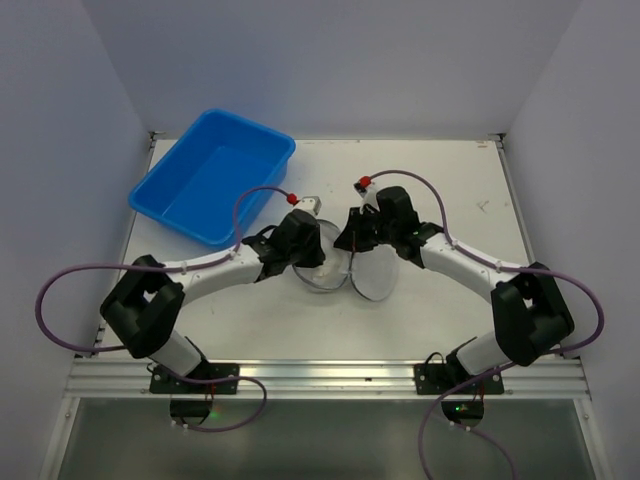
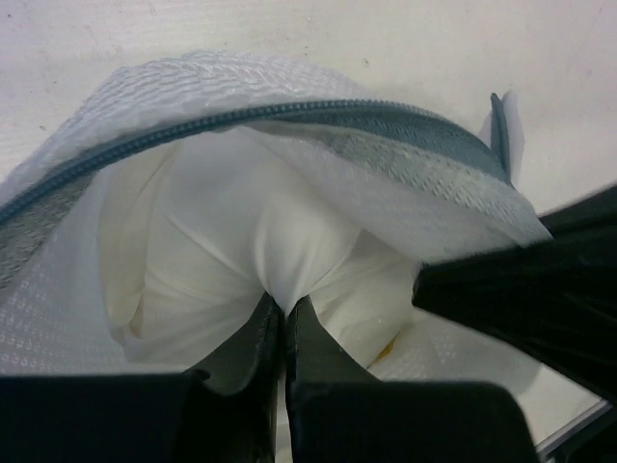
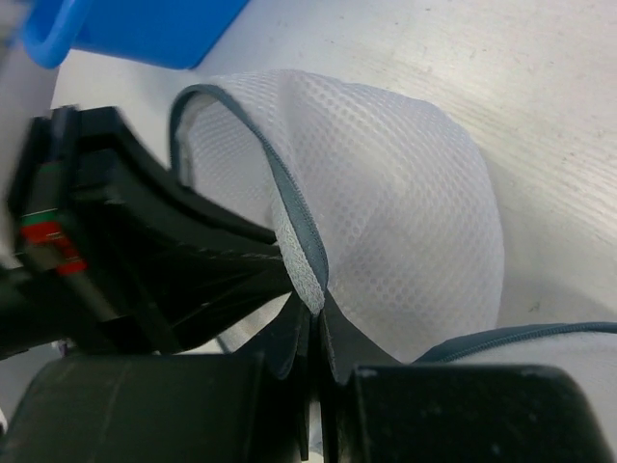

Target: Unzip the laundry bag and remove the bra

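While both arms meet over the laundry bag (image 1: pixel 372 278) at the middle of the table (image 1: pixel 450 190), the top view shows it splayed into two round halves, well apart from the blue tub (image 1: pixel 215 175); the fingers are hidden under the wrists there. In the left wrist view the zipper band (image 2: pixel 289 114) arches open above the mouth. The left gripper (image 2: pixel 284 307) is pinched tight on a pale padded fold inside, which I take for the bra (image 2: pixel 222 251), with a speck of yellow beneath it. In the right wrist view the right gripper (image 3: pixel 313 304) is clamped on the bag's zippered rim. Unzipping looks done and removal is in hand. The next move calls for drawing the left hand up and out through the mouth with the right anchoring the rim, lest the mesh come along
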Controlling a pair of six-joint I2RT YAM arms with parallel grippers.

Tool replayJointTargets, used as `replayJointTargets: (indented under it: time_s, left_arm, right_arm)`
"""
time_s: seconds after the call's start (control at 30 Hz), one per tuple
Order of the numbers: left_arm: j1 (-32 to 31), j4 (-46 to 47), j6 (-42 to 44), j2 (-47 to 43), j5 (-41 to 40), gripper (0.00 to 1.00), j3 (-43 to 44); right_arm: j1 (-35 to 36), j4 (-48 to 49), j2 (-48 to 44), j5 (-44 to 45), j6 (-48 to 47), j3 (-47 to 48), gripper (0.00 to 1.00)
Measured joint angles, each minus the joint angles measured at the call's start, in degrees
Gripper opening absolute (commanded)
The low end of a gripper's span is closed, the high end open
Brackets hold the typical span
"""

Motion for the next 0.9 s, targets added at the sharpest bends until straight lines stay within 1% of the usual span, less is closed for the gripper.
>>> replayJointTargets:
  time_s: [0.1,0.23,0.4,0.5,0.57,0.67,0.77,0.9]
  left_arm:
    - [0.0,-0.7,1.1,-4.1,0.9,0.0,-1.5]
    - [0.0,-2.1,3.3,-13.7,4.2,0.0,-2.7]
    - [0.1,-1.7,5.8,-25.6,12.2,0.0,-3.6]
    - [1.0,0.1,6.0,-30.1,17.1,0.0,-4.9]
    - [3.1,2.9,5.5,-31.9,21.4,0.0,-6.7]
    - [7.2,8.7,3.0,-32.0,27.4,0.0,-8.4]
    - [10.7,17.7,-1.4,-30.8,32.1,0.0,-8.8]
    - [11.7,32.0,-8.1,-26.3,35.5,0.0,-8.6]
  right_arm:
    - [0.0,-0.5,0.0,2.3,0.0,-0.5,0.0]
    - [-0.3,-1.4,0.0,4.7,0.1,-0.7,0.0]
    - [-0.7,-2.6,0.0,6.9,0.2,-0.7,0.0]
    - [-0.7,-4.2,0.0,7.9,0.0,-0.6,0.0]
    - [-0.7,-5.2,0.0,8.9,-0.1,-0.5,0.0]
    - [-0.7,-6.8,0.0,10.4,-0.1,-0.5,0.0]
    - [-0.7,-8.5,0.0,11.5,0.0,-0.5,0.0]
    - [-0.3,-9.5,0.0,11.7,0.5,-0.5,0.0]
